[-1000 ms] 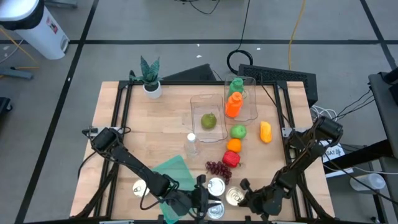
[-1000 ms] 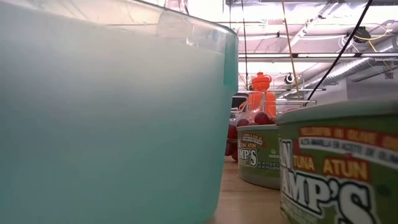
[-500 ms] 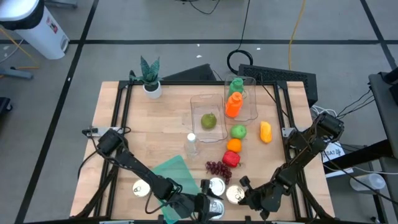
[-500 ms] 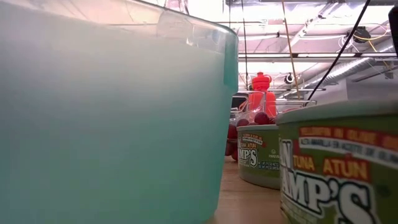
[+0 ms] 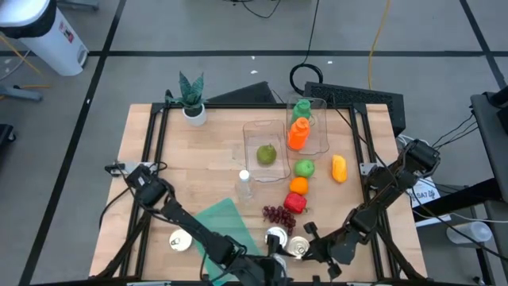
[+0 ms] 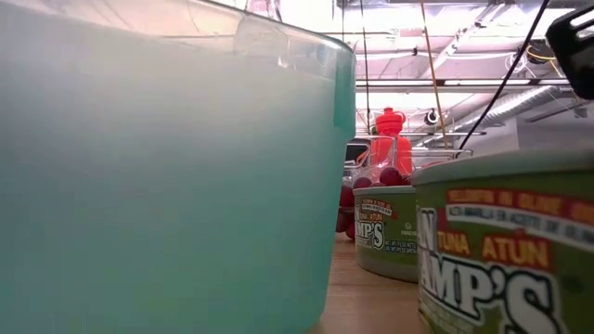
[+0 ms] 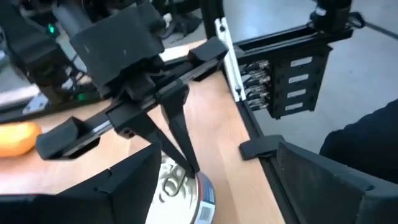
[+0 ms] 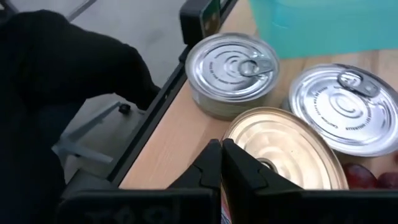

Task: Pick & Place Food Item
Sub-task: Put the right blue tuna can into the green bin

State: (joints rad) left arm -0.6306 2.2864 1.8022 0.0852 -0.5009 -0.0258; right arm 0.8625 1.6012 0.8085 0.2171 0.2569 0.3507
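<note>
I have three tuna cans (image 5: 287, 245) clustered at the near edge of the tabletop (image 5: 206, 159), beside the teal container (image 5: 216, 218), with the right gripper (image 8: 221, 163), jaws closed, holding up the gold-lidded can (image 8: 283, 149), and the left gripper (image 5: 270, 266) beside them, jaws spread wide and holding nothing. I judge a can rigid, fairly heavy and slick-walled, so I would clamp across its sides, not the lid.

Bare wood (image 5: 159, 159) across much of the table's left half; cans (image 5: 295, 248), fruit (image 5: 300, 176), teal bin (image 5: 216, 220) crowding front and centre.
</note>
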